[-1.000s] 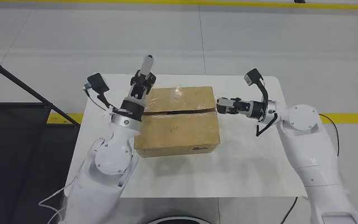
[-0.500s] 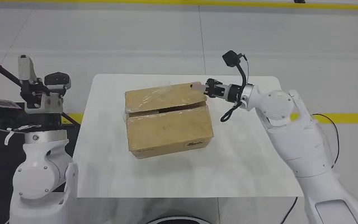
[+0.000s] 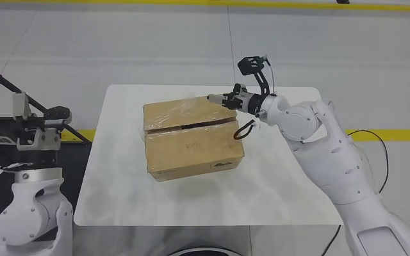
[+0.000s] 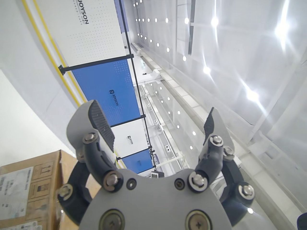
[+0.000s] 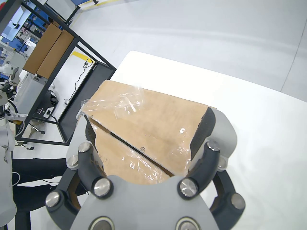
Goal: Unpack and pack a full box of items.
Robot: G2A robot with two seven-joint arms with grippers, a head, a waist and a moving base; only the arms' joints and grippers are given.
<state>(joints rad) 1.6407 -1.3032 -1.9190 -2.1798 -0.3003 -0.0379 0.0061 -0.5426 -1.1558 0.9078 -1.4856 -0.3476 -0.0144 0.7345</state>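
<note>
Straddling box (image 3: 192,141) far flap with my right gripper (image 5: 148,117), spread wide | contents hidden under flaps | my left gripper (image 4: 152,108) spread, swings off-table since earlier frame

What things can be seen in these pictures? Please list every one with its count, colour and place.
cardboard box: one, brown, in the middle of the table, flaps down with a slit between them
clear tape: several loose pieces, transparent, on the box's far flap
table: one, white, under the box
rack: one, black, on the floor beside the table
cardboard pieces: count unclear, brown, on top of the rack
floor lines: two, yellow, one beside the table, one farther off
right gripper: one, grey and black, open, at the box's far right corner
left gripper: one, grey and black, open, raised beside the table, pointing at the ceiling
</note>
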